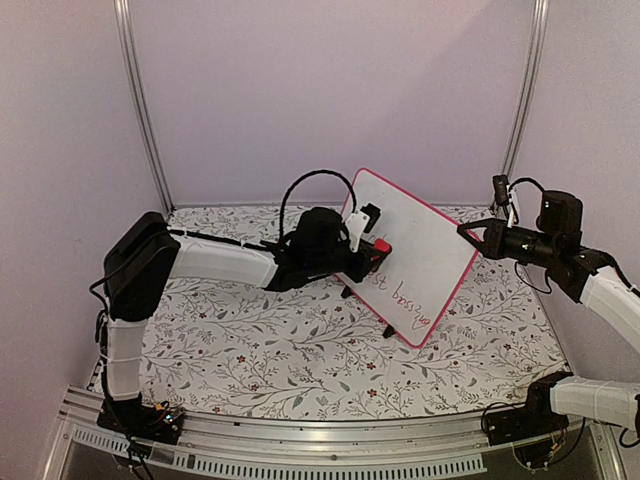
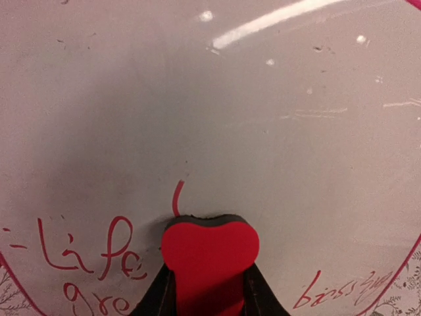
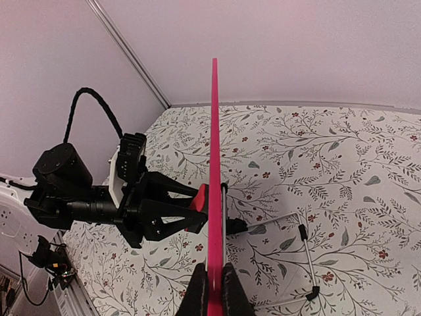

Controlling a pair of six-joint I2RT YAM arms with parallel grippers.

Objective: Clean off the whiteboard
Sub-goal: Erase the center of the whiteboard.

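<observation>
Red writing (image 2: 92, 257) sits low on the whiteboard (image 1: 425, 235), standing tilted on the table (image 1: 260, 340) with its edge pinched by the right gripper (image 1: 468, 232), so the left gripper (image 1: 370, 248), clamped on the eraser (image 2: 209, 257), should press it flat and sweep down firmly across those words.

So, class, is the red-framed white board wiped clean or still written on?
Still written on: red handwriting runs along the lower edge of the red-framed whiteboard, beside the red heart-shaped eraser.

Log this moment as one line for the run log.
left tool: shut on eraser, pressed against whiteboard | right tool: shut on whiteboard edge | red writing: not yet erased
</observation>
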